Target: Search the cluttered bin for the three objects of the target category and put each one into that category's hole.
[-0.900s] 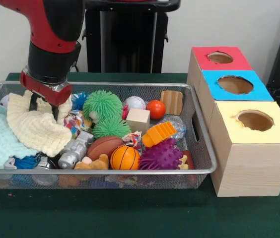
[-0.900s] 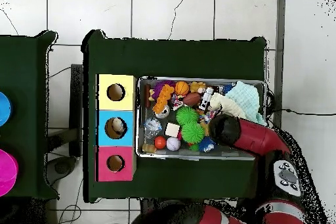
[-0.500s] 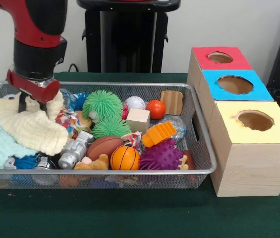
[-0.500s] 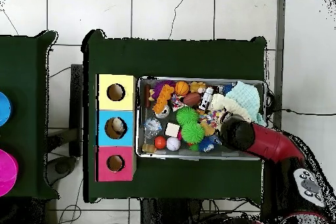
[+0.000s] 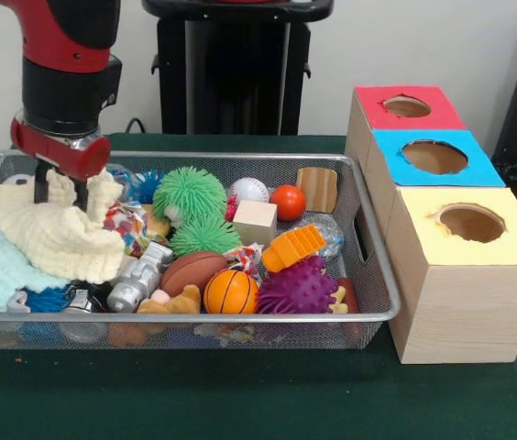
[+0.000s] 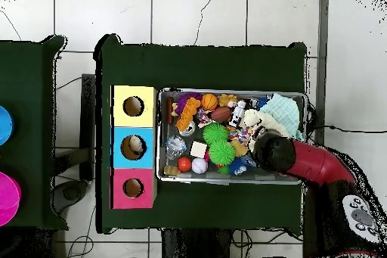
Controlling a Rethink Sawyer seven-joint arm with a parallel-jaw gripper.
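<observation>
One end effector (image 5: 60, 188) stood open at the soft cream waffle cloth (image 5: 57, 234) right below it, at the wire basket's (image 5: 368, 266) end farthest from the holes.

A glossy red shell is seen on the Sawyer arm (image 5: 61, 32), which is cut off by the frame at 11 o'clock in the front view. Below the red section a wide black cylindrical wrist segment is fitted, and this is finished with a red collar edged by a thin silver band. Dark, narrow prongs of the claw (image 5: 58, 190) are shown beneath the collar. From overhead, the arm (image 6: 306, 161) is rendered as a rounded red tube with a black end cap, while a grey oval panel with small dark markings is visible at 4 o'clock.
</observation>
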